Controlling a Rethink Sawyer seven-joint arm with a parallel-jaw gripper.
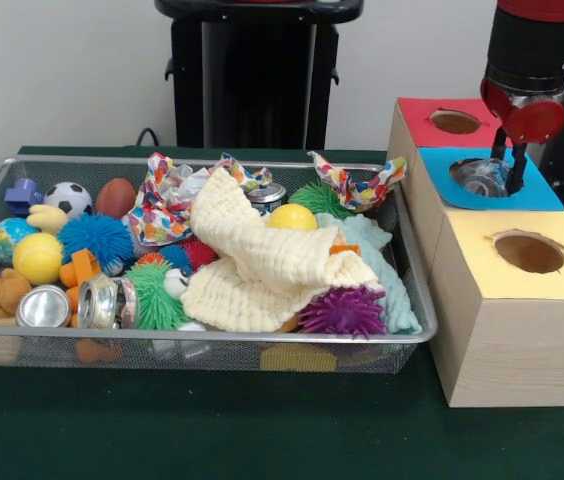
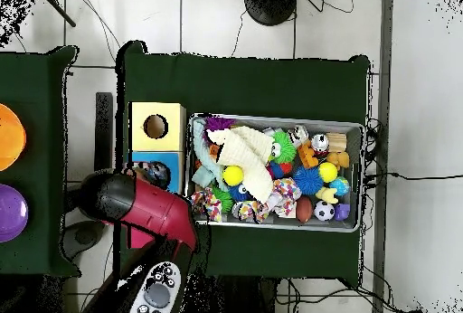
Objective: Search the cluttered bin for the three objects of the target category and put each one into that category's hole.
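Note:
The wire mesh bin (image 1: 202,338) holds a heap of toys and cloths; it also shows in the overhead view (image 2: 271,118). A crushed clear plastic bottle (image 1: 480,180) sits in the mouth of the round hole in the blue-topped box (image 1: 537,195). My gripper (image 1: 508,168) hangs directly over that hole, just right of the bottle and close against it. In the overhead view the bottle (image 2: 158,174) peeks out beside the red arm, which covers only the lower part of the blue top (image 2: 145,158). No other clear bottle shows plainly in the bin.
The red-topped box (image 1: 422,112) stands behind the blue one and the yellow-topped box (image 1: 527,250) in front. In the bin lie silver cans (image 1: 44,307), a cream cloth (image 1: 262,260), a purple spiky ball (image 1: 342,312) and a yellow ball (image 1: 292,216).

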